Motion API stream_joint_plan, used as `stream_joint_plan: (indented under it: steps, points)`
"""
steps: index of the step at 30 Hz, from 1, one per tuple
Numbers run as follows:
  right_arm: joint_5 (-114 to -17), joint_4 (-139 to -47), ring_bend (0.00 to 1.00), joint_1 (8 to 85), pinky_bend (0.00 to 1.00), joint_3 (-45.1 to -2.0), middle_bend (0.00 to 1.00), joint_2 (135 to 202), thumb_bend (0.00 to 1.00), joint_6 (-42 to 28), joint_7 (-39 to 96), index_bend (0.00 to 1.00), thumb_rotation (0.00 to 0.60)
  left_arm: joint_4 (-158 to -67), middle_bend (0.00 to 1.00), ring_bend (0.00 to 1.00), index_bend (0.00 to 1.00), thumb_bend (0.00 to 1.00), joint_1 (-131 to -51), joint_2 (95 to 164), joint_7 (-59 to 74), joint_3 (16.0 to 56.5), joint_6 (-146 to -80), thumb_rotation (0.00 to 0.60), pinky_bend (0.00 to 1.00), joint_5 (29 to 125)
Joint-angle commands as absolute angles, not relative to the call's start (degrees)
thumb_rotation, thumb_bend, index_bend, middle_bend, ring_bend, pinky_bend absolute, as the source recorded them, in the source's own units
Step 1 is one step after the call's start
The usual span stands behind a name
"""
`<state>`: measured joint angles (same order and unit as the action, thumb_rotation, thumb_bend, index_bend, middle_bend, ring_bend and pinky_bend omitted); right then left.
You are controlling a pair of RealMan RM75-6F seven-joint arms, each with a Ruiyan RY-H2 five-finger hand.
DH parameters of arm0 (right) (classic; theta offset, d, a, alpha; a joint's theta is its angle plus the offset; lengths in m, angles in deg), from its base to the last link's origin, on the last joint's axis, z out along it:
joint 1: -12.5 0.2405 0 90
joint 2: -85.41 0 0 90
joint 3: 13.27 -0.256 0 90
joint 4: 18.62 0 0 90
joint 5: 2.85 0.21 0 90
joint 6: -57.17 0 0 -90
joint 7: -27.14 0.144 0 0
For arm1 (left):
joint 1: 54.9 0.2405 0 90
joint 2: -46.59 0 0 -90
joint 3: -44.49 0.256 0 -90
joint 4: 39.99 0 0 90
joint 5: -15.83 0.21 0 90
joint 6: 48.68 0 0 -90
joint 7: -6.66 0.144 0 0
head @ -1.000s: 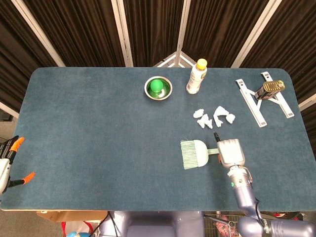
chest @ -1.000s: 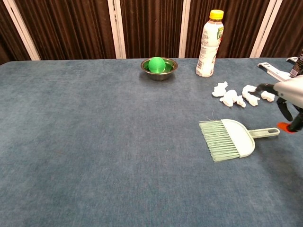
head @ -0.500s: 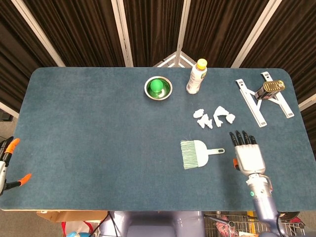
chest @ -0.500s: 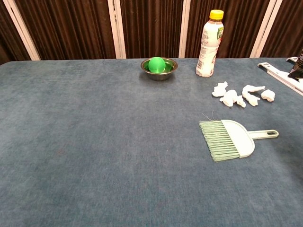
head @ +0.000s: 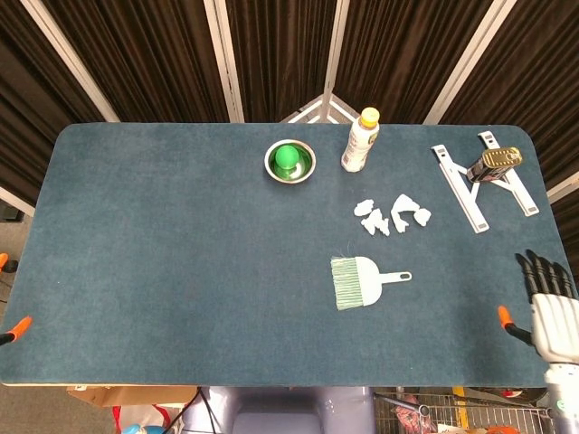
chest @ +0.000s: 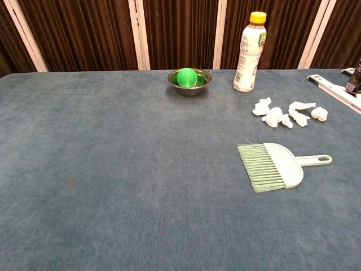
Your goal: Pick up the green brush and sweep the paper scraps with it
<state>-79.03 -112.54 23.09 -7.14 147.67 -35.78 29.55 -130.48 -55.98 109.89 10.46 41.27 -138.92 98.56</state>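
Since my right hand [head: 552, 307] hangs spread and empty over the desk's [head: 163, 235] right side, the pale green plastic brush [head: 364, 280] lies leftward, handle toward it, near the white paper scraps [head: 392, 215].

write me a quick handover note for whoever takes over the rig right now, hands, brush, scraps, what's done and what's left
Right hand: over the table near its right edge in the head view, fingers extended, holding nothing. Left hand: only orange fingertips show at the head view's left edge, so its state can't be told.
Pale green plastic hand brush: flat on the blue felt table, bristles left, handle right, not held.
White crumpled paper scraps: loose cluster just beyond the brush, unswept.
Done: nothing.
Left: grasp the brush handle, lift, sweep the scraps.
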Motion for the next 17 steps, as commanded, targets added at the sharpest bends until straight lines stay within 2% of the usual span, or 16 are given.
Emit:
stream_joint_plan:
  steps: [1, 17]
  points:
    - [-80.6, -110.7, 0.0, 21.9, 0.0, -7.6, 0.0, 147.6, 0.36, -35.8, 31.0, 0.0, 0.6, -130.7, 0.0, 0.0, 0.0, 0.0, -56.2, 110.1, 9.9, 40.7, -138.0, 0.6, 0.01, 97.2]
    - [-80.1, -112.8, 0.0, 20.6, 0.0, -10.0, 0.0, 146.1, 0.36, -29.7, 33.2, 0.0, 0.6, -131.1, 0.0, 0.0, 0.0, 0.0, -57.3, 110.0, 8.5, 40.6, -135.7, 0.6, 0.01, 97.7]
